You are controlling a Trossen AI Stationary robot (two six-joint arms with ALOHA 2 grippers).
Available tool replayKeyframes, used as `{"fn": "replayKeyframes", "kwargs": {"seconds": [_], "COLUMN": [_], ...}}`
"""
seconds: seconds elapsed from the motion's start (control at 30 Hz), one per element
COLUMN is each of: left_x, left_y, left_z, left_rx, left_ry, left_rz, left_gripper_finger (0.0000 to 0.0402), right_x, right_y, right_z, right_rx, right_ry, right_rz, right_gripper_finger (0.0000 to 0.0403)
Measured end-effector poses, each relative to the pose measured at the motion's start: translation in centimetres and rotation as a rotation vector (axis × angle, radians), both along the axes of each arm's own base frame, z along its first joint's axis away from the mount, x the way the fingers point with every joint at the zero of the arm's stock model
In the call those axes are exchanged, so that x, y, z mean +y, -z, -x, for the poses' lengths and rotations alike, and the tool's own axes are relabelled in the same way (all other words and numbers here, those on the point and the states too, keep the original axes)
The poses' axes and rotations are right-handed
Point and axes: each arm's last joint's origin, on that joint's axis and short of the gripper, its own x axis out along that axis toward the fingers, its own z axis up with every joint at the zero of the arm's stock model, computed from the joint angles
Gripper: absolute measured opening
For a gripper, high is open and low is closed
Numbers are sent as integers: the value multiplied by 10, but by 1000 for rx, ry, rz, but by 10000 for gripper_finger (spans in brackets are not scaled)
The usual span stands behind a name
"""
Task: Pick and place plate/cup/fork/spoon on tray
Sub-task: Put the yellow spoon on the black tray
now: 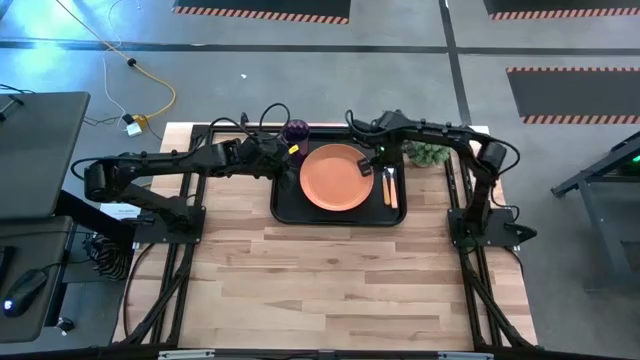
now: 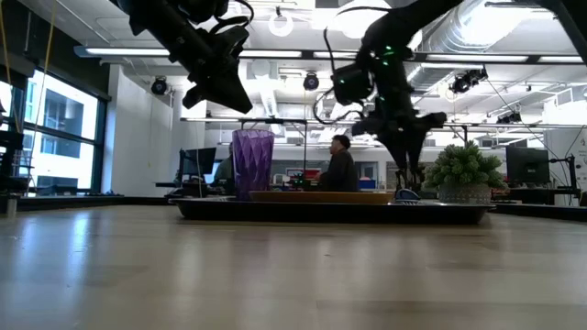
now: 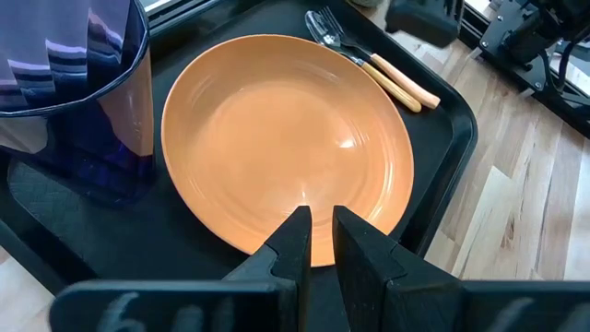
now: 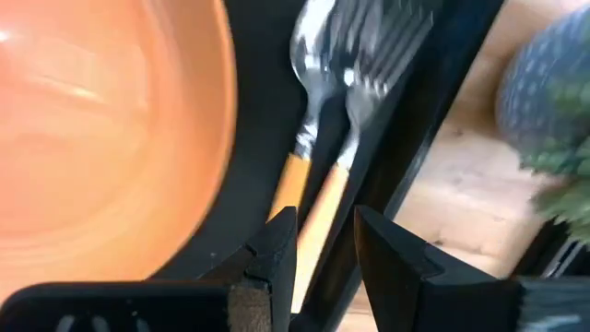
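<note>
I am seeing all four pieces lying on the tray (image 1: 283, 212), upper centre of the high view: the plate (image 1: 335, 177) in the middle, the cup (image 1: 296, 131) at its upper left, the spoon (image 4: 309, 101) and fork (image 4: 369, 88) side by side along the right edge. The right gripper (image 4: 321, 244) is hovering directly over the two handles, fingers apart and gripping nothing. The left gripper (image 3: 318, 242) is hanging at the plate's left side, fingers nearly together, empty. As I judge it, placing is done, so I am favouring a straight vertical lift of both arms, keeping the right fingers clear of the handles to avoid nudging them.
</note>
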Motion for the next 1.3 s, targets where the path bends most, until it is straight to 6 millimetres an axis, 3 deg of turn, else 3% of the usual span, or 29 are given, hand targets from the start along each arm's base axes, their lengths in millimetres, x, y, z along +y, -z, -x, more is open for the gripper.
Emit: {"fn": "replayKeyframes", "kwargs": {"seconds": [0.13,0.33,0.53,1.03,1.3], "left_x": [0,0,0,0,0], "left_y": [0,0,0,0,-1], "left_z": [0,0,0,0,0], "left_rx": [0,0,-2,-5,-6], "left_ry": [0,0,0,0,0], "left_rz": [0,0,-1,-2,-2], "left_gripper_finger": [37,37,37,37,37], "right_x": [14,23,20,12,11], "right_y": [15,25,28,55,57], "right_z": [19,31,27,23,21], "right_rx": [-13,-214,-260,-179,-193], "right_ry": [27,66,58,120,119], "right_rz": [18,68,121,94,98], "right_gripper_finger": [103,103,103,103,103]}}
